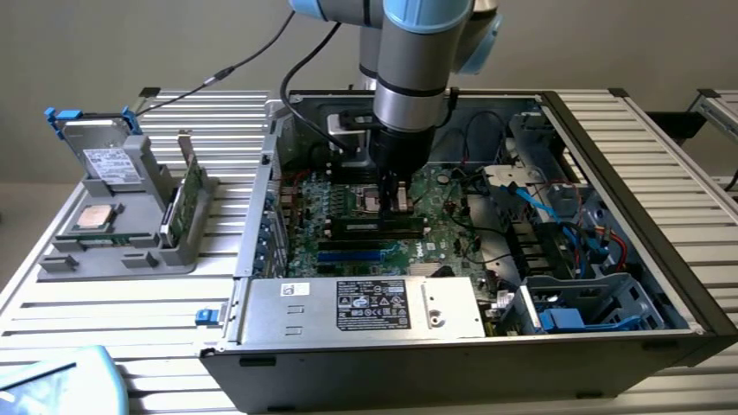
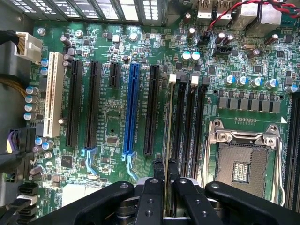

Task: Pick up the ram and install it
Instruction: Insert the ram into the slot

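The black two-fingered gripper point(image 2: 165, 165) is clamping its fingertips point(image 2: 158, 171) onto the ram point(image 2: 168, 122), a long, thin dark-green circuit-board stick that is showing edge-on in the wrist view as a narrow line between them. The stick is standing upright on its long edge, lined up along the outermost of the long black plastic memory slots point(image 2: 180, 122), the one farthest from the empty square silver processor socket point(image 2: 243, 159). Whether it is seated in that slot or only resting over it, I cannot tell.

Beyond the ram from the socket, a black expansion slot point(image 2: 151, 110), a long blue plastic expansion slot point(image 2: 131, 110) and a white plastic slot point(image 2: 53, 93) are lying side by side on the green motherboard point(image 2: 112, 126).

In the exterior view the grey-and-blue robot arm point(image 1: 406, 78) is reaching straight down into the open dark computer case point(image 1: 680, 285), with the gripper point(image 1: 392, 201) low over the board. A silver box-shaped power supply with a black label point(image 1: 363, 307) is sitting at the front edge of the case. Well apart from the socket, outside the case, a grey plastic holder point(image 1: 116, 251) is carrying a square silver processor chip point(image 1: 95, 218).
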`<act>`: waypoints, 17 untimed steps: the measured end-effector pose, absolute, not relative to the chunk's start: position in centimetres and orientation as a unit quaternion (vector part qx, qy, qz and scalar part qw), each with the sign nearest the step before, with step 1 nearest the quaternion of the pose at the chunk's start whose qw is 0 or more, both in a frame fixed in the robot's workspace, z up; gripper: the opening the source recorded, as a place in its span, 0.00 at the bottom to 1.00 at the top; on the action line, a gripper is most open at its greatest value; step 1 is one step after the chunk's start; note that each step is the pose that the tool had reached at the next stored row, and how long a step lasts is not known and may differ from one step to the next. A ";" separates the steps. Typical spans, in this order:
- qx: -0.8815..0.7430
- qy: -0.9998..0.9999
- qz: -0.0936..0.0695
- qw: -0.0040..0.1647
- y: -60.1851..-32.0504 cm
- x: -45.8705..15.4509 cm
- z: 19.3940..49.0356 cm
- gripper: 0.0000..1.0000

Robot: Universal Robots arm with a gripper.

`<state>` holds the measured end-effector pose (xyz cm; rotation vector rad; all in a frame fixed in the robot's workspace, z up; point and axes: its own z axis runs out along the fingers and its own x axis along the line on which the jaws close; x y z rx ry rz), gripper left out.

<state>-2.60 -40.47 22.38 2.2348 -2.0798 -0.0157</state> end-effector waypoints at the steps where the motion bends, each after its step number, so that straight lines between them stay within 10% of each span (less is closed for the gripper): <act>1: 0.731 -0.681 -0.005 0.044 -40.5 -2.6 22.4 0.14; 17: 0.728 -0.684 -0.005 0.044 -40.3 -2.6 22.2 0.14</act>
